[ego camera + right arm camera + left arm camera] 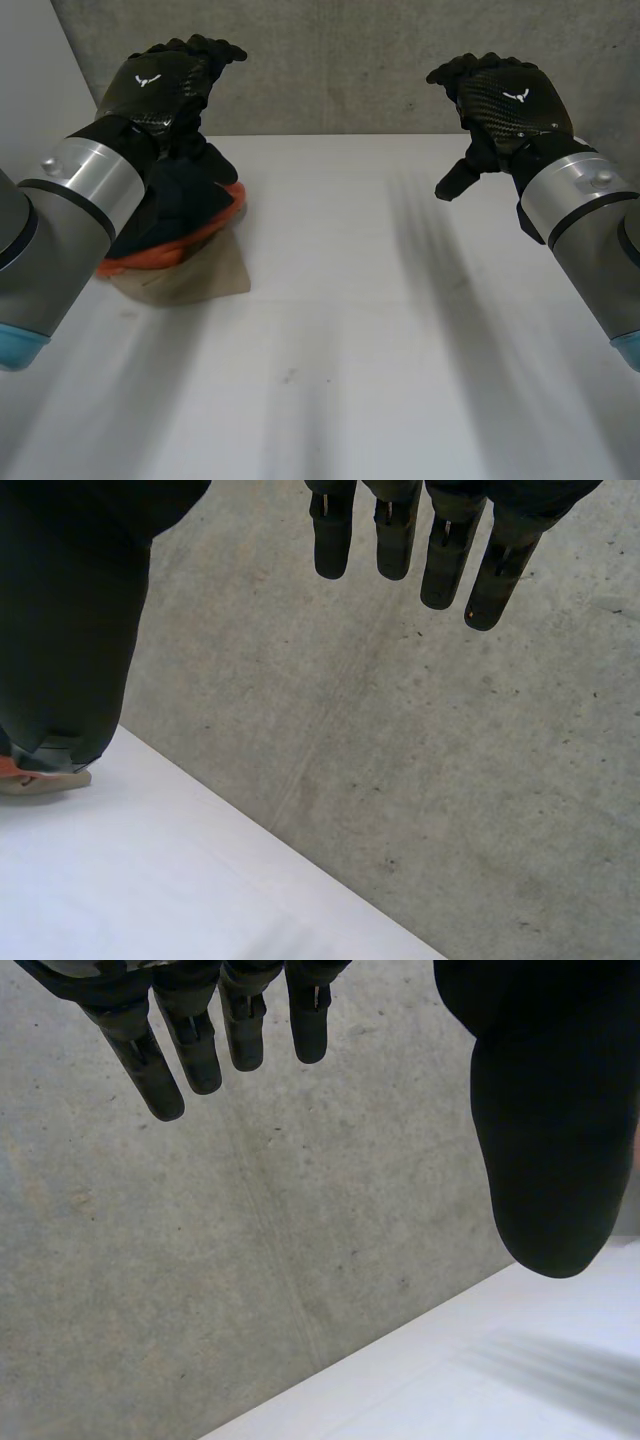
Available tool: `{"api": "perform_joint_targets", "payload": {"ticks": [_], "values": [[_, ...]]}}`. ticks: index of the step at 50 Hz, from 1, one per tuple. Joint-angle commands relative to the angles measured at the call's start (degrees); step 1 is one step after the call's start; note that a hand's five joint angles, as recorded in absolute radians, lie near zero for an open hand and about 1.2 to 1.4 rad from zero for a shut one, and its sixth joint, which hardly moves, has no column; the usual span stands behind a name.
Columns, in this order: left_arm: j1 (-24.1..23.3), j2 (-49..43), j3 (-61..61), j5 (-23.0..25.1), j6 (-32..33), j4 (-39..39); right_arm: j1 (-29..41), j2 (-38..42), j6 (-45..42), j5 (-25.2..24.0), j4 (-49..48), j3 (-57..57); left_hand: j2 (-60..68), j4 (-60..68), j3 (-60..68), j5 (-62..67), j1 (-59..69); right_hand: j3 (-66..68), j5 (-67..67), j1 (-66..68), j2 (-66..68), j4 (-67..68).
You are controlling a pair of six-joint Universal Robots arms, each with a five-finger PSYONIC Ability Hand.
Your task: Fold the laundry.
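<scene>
The left robot hand (165, 85) hangs raised above the far left of the tabletop (400, 350), released, its fingers (195, 1055) straight and holding nothing. Just below its forearm sits the laundry pile of 3 pieces: a dark garment (190, 195) on top, an orange one (175, 245) under it and a beige one (195, 280) at the bottom, all apparently unfolded. The right robot hand (505, 100) hovers well apart on the other side, also relaxed and empty, fingers (390, 540) loosely extended. The folding looks yet to start. Since the left arm is close over the stack, the left hand should go to it and take the dark top piece to fold it
</scene>
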Motion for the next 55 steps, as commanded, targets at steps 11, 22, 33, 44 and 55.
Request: {"api": "perform_joint_targets", "payload": {"ticks": [11, 22, 33, 44, 55], "values": [[9.96, -17.63, 6.72, -0.67, 30.36, 0.97, 0.16, 0.26, -2.27, 0.00, 0.06, 0.00, -1.84, -1.66, -2.18, -2.62, -1.86, -2.36, -3.16, -1.52, -3.06, -3.63], [15.76, -33.27, 13.57, -5.68, 39.86, 0.96, 0.07, 1.13, -2.27, -0.09, -0.02, 0.00, 0.55, 0.72, 0.20, -0.23, 0.52, -2.36, -3.16, -1.52, -3.06, -3.63], [15.42, -31.47, 15.00, -7.34, 33.74, 6.14, -0.45, 2.89, -2.36, -0.09, 0.06, -0.18, 68.16, 68.34, 67.82, 67.38, 68.14, -2.36, -3.16, -1.52, -3.06, -3.63], [-0.73, -13.88, 9.37, -8.41, 17.28, 8.96, -0.81, 1.23, -2.36, -0.09, 0.06, -0.88, 68.16, 68.34, 67.82, 67.38, 68.14, -2.36, -3.16, -1.52, -3.06, -3.63], [-21.49, -17.72, 9.98, -8.41, 12.45, 9.14, -4.23, -1.41, -2.36, -0.09, -0.02, -0.88, 68.16, 68.34, 67.82, 67.38, 68.14, -2.36, -3.16, -1.52, -3.06, -3.63]]}}
